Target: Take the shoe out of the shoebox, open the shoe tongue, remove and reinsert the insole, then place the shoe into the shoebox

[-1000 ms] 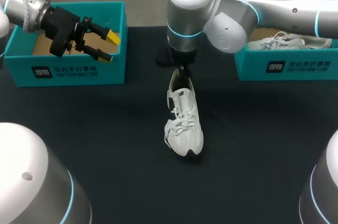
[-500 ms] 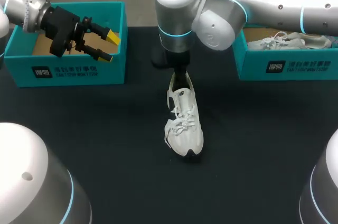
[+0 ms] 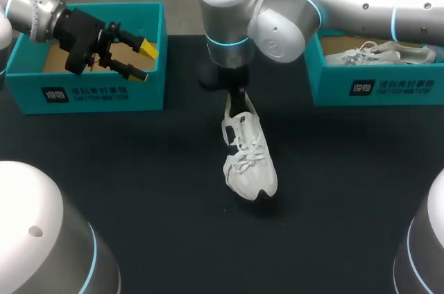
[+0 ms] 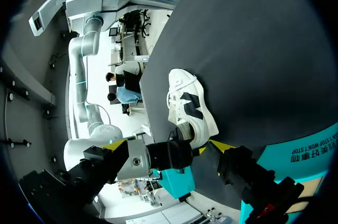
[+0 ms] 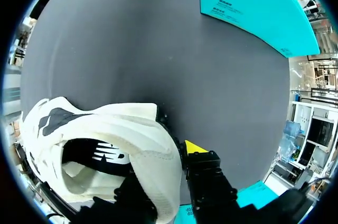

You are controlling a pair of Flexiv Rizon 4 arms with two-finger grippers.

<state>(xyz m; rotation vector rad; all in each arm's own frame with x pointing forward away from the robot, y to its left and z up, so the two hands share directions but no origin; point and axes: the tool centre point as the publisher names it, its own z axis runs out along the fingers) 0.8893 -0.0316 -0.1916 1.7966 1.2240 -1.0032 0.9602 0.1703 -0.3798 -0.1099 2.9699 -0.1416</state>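
Note:
A white sneaker (image 3: 248,159) with dark side marks lies on the black table, toe toward the front. My right gripper (image 3: 237,93) hangs straight down over its heel. In the right wrist view the heel wall (image 5: 158,150) sits between the fingers of my right gripper (image 5: 169,174), one yellow-tipped finger (image 5: 195,147) outside and the other inside the shoe's opening, so it is shut on the heel. My left gripper (image 3: 135,58) hovers open above the left teal shoebox (image 3: 97,93). In the left wrist view the sneaker (image 4: 190,105) lies well ahead of my left gripper (image 4: 168,147).
A second teal shoebox (image 3: 374,89) stands at the back right and holds another white sneaker (image 3: 374,53). Bare black table surrounds the sneaker. Two grey robot domes (image 3: 41,238) fill the front corners.
My right gripper has closed on the sneaker's heel and shifted slightly left. The sneaker has turned, its toe swinging to the right. My left arm has not moved.

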